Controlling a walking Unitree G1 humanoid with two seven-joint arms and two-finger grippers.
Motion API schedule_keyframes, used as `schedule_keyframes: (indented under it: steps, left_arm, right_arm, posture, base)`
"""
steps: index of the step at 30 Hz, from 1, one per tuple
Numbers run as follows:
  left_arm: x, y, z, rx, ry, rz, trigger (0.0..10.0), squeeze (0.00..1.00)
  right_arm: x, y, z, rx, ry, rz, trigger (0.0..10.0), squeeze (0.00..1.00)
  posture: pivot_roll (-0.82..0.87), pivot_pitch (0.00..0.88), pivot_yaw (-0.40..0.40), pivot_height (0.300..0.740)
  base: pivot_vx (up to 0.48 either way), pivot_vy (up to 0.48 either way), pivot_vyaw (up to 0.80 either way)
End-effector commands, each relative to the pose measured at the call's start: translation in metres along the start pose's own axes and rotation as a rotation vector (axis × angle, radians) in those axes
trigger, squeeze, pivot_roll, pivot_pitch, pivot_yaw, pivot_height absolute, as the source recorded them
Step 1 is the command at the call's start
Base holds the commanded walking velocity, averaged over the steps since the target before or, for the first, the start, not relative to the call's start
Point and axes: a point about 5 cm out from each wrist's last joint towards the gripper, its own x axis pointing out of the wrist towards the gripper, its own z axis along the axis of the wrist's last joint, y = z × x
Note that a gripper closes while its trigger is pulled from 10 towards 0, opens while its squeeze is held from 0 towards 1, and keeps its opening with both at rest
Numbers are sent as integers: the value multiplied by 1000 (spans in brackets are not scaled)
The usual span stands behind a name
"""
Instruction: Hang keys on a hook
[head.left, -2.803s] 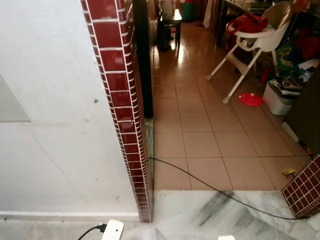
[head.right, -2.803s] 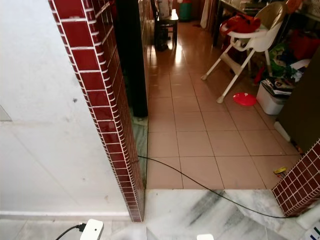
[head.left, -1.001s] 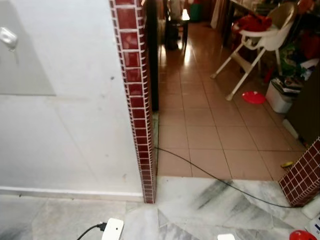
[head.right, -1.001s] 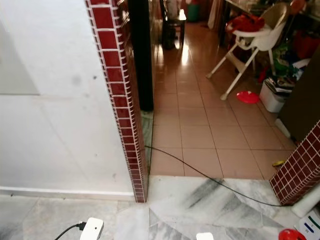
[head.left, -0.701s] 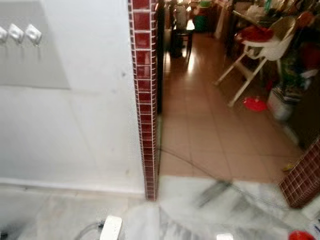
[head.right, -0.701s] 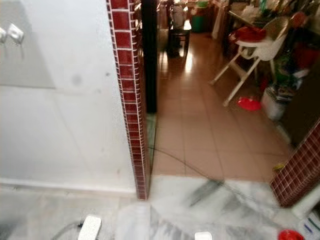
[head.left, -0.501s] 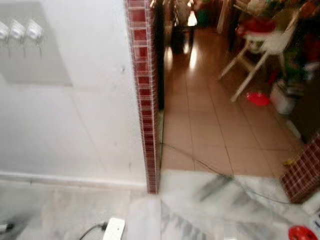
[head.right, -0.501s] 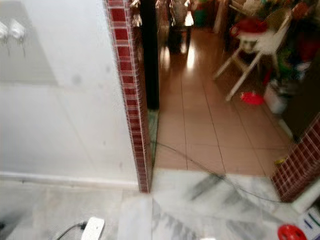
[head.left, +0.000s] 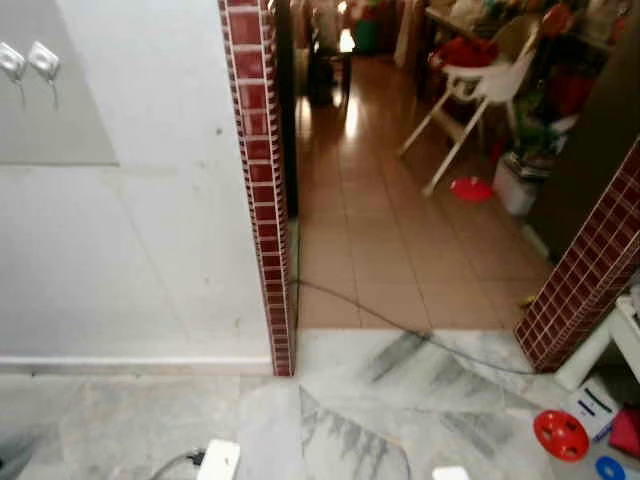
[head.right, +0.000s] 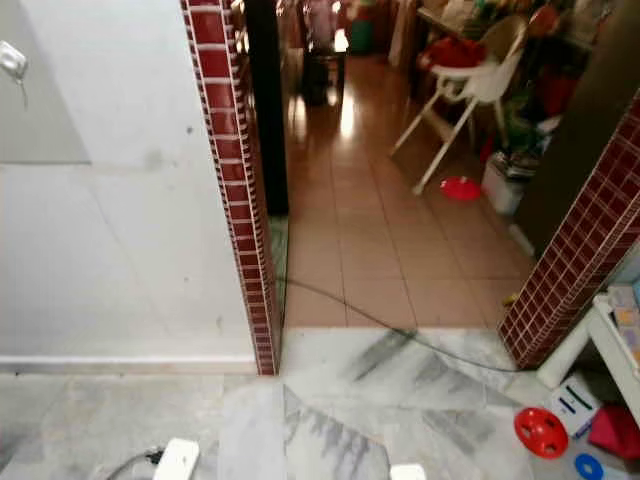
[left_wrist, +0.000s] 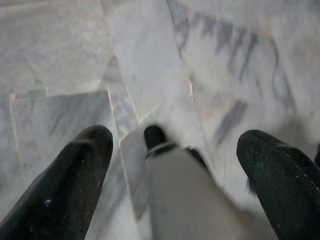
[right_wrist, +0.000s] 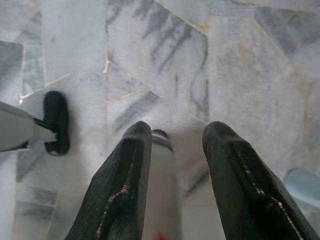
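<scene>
Two small white hooks (head.left: 42, 60) sit on a grey panel (head.left: 60, 120) high on the white wall at the far left; one hook (head.right: 12, 60) shows in the right eye view. No keys are visible in any view. Neither arm appears in the eye views. In the left wrist view my left gripper (left_wrist: 175, 137) hangs open over the marble floor, its fingers (left_wrist: 75, 170) wide apart. In the right wrist view my right gripper (right_wrist: 179, 129) is also open over the marble, nothing between its fingers (right_wrist: 125, 170). Part of my own pale leg shows below each gripper.
A red-tiled pillar (head.left: 258, 200) ends the white wall. A black cable (head.left: 380, 320) crosses the doorway floor. A white part of my own body, with a cable, shows at the bottom of the eye views. At the right are a red-tiled wall (head.left: 590, 270), a red disc (head.left: 560, 435) and boxes. A high chair (head.left: 470, 80) stands beyond.
The camera has swung and pulled back: the hooks on the grey panel have come into view at the upper left, and the red disc and more of the right tiled wall at the lower right.
</scene>
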Motion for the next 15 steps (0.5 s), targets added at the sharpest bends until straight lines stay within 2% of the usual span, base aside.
schedule_keyframes:
  steps: [1, 15]
  left_arm:
    - [0, -3, -2, -15, 2, -4, 10000, 0]
    - [-1, -1, -4, -43, -3, -2, 10000, 0]
  right_arm:
    - [-2, -4, -8, -7, 25, -4, 10000, 0]
    - [-4, -4, -15, -6, 36, 4, 10000, 0]
  posture:
    - [-41, 0, 28, 740]
    - [-47, 0, 31, 740]
  base:
    - [0, 0, 0]
    - [0, 0, 0]
